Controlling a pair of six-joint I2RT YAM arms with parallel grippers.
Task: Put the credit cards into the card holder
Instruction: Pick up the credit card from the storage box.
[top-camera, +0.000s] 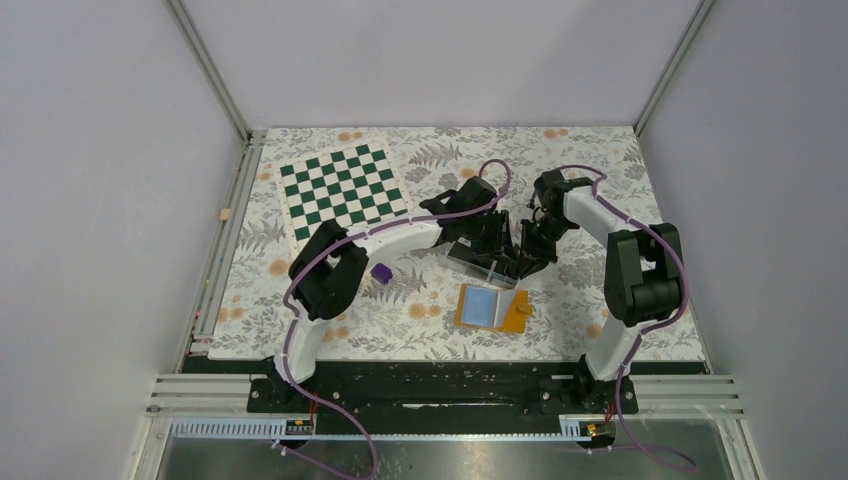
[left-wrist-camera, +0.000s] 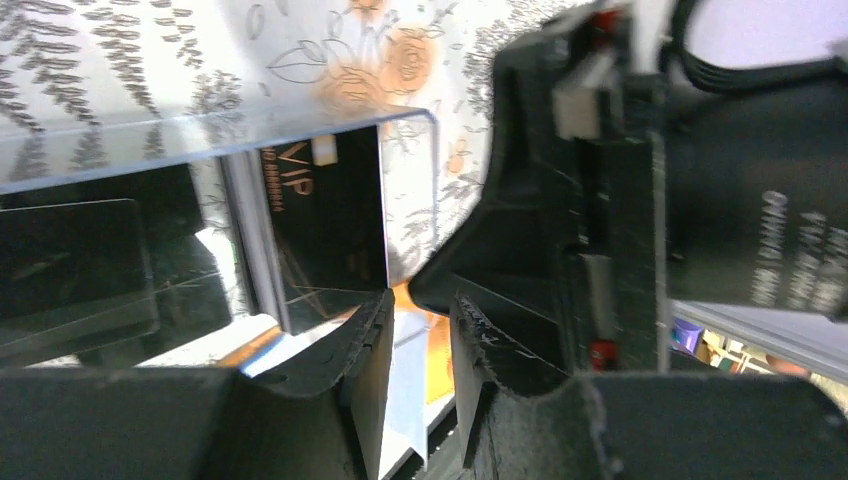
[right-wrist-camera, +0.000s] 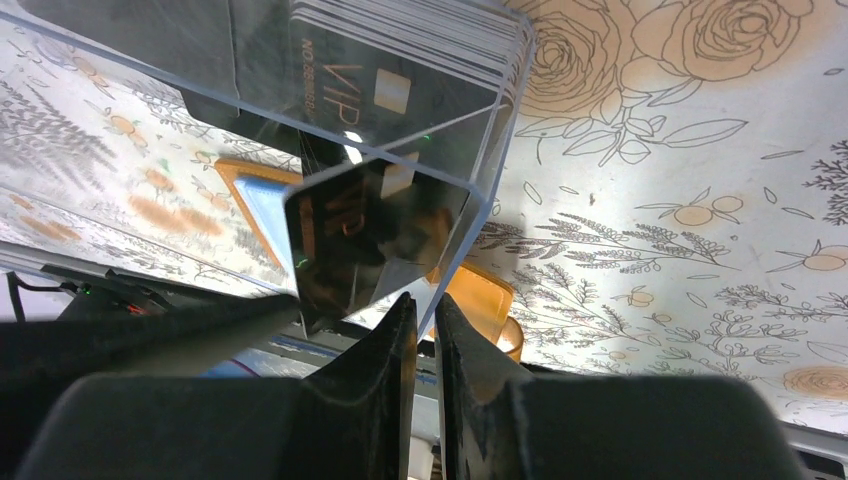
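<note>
The card holder (top-camera: 493, 308) lies open on the floral table, orange with light blue pockets, just in front of both grippers; it also shows in the right wrist view (right-wrist-camera: 482, 292). The credit cards (right-wrist-camera: 400, 50), black with "VIP" lettering, stand stacked in a clear plastic box (top-camera: 478, 262). My right gripper (right-wrist-camera: 424, 300) is shut on the box's thin clear wall (right-wrist-camera: 470, 230). My left gripper (left-wrist-camera: 420, 300) is open by a narrow gap with nothing in it. Its left fingertip (left-wrist-camera: 375, 315) is at the lower corner of a black card (left-wrist-camera: 330, 220). The right arm's wrist fills the right of that view.
A green and white chequered board (top-camera: 342, 190) lies at the back left. A small purple object (top-camera: 381, 271) sits beside the left arm's elbow. White walls close in the table on three sides. The two grippers (top-camera: 515, 248) nearly touch over the box.
</note>
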